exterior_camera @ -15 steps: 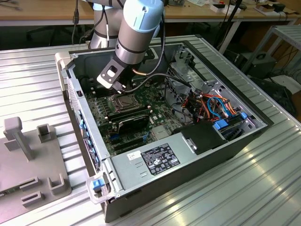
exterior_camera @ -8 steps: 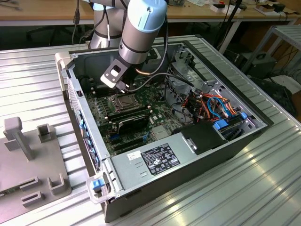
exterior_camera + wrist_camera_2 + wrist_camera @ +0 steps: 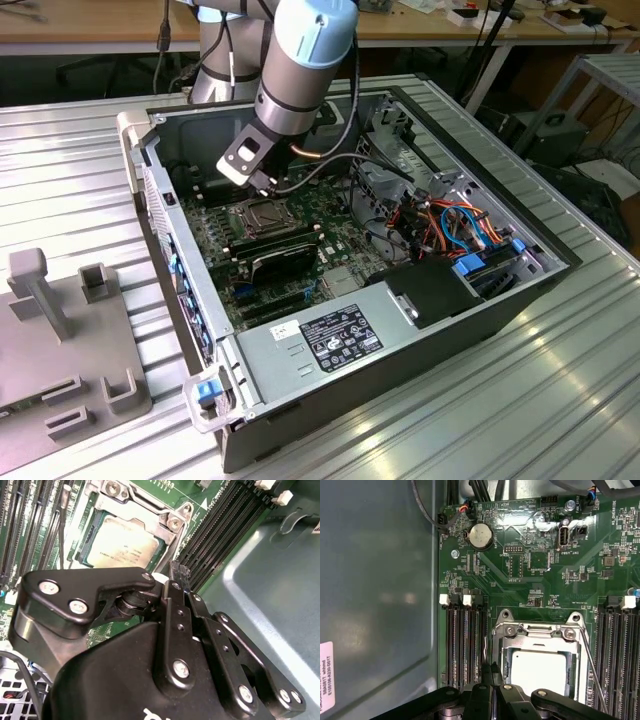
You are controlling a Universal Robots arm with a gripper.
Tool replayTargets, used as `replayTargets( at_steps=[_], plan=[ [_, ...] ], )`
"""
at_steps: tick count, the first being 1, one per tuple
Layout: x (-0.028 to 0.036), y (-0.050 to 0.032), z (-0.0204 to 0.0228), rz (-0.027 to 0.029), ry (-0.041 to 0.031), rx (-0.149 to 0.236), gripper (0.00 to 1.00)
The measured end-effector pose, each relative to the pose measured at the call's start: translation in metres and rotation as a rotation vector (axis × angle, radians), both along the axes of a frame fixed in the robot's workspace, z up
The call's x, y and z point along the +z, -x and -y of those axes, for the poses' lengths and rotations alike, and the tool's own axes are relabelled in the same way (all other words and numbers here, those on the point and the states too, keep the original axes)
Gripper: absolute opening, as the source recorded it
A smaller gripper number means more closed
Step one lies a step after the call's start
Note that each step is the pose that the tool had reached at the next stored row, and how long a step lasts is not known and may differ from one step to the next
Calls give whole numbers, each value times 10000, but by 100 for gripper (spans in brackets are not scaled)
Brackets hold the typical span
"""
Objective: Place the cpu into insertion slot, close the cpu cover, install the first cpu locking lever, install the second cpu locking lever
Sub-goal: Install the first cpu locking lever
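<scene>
- Fingers first — clenched in both wrist views, black tips side by side with hardly a gap. Whether anything is pinched between them, I cannot tell.
- The gripper hangs low over the green motherboard. Its tips are right at the edge of the insertion slot, on the side bordering a bank of long black memory slots.
- A thin rod runs along that same edge of the socket, straight down to the tips.
- The cpu is in — sitting flat in the insertion slot, pale metal face up.
- The cpu cover lies down around it, and the chip shows through the square window.
- On the opposite side of the socket, a locking lever of thin metal runs aslant past the cover's edge.
- In the exterior view, the arm reaches down into the open computer case. The case lies on the ribbed metal worktop, and the gripper is just above the socket.
</scene>
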State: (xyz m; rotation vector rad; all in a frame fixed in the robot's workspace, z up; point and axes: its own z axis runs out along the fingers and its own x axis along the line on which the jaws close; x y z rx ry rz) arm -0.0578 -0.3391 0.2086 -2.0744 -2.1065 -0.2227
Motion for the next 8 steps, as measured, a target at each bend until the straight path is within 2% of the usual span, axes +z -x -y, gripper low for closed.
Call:
replayTargets(
  at_steps=[8],
  plan=[
    [-9,-38,-8,-4,0,0,11]
  ],
)
